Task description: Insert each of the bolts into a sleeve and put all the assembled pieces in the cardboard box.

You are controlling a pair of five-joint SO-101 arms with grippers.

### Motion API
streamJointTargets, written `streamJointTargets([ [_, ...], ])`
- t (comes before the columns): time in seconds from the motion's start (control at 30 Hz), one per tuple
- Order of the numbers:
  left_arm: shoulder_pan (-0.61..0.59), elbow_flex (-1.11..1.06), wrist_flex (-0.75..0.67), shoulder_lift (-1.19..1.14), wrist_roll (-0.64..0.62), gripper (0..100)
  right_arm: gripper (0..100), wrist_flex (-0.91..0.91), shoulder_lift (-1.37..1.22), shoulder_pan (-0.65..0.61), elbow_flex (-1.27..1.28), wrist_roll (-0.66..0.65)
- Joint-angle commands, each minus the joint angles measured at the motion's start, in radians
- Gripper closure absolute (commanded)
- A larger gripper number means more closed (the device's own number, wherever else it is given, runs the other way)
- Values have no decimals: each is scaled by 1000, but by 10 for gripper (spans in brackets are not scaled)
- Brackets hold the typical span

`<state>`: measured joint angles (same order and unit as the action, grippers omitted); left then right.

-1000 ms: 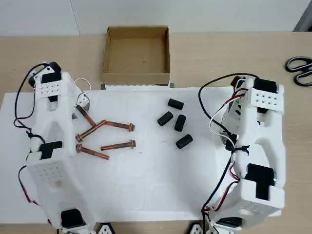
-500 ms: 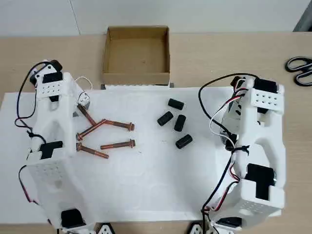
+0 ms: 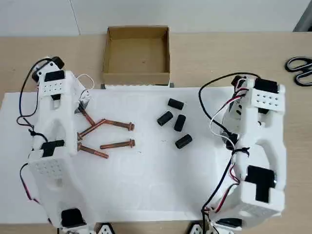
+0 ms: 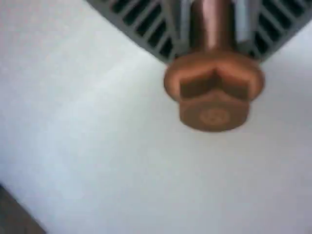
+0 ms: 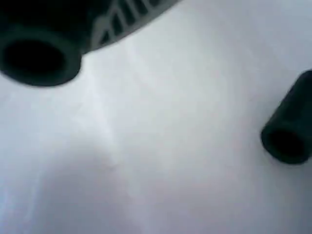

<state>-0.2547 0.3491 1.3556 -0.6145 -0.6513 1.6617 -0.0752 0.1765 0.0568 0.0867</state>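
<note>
Two parts were held, one per arm.
Your left gripper [image 4: 210,29] clamped a bolt [image 4: 214,92]; your right gripper [image 5: 92,27] pinched a sleeve [image 5: 39,56].

Bolt [image 4: 214,92]: copper-toned metal, smooth, with a faint sheen. Sleeve [image 5: 287,131]: black, matt, plastic or rubber. Cardboard box [image 3: 136,77]: brown matt card. Sheet [image 3: 156,185]: white, smooth, matt. Table [image 3: 219,53]: pale wood-grain finish. Arm shells [image 3: 53,170]: white matt plastic.
</note>
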Motion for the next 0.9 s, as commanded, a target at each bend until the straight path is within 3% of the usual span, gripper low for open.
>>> streamJointTargets([
  [0.0,14,145,120,15,3,994,993,19,153,-1,-34,2],
  [0.27,98,570,397,15,5,994,995,21,377,-68,-31,0],
  [0.43,127,693,399,68,21,994,995,71,484,-68,-28,-2],
  [0.63,196,613,399,307,146,994,995,70,750,-71,51,-110],
  [0.87,261,349,397,666,252,994,995,62,1076,-64,193,-269],
])
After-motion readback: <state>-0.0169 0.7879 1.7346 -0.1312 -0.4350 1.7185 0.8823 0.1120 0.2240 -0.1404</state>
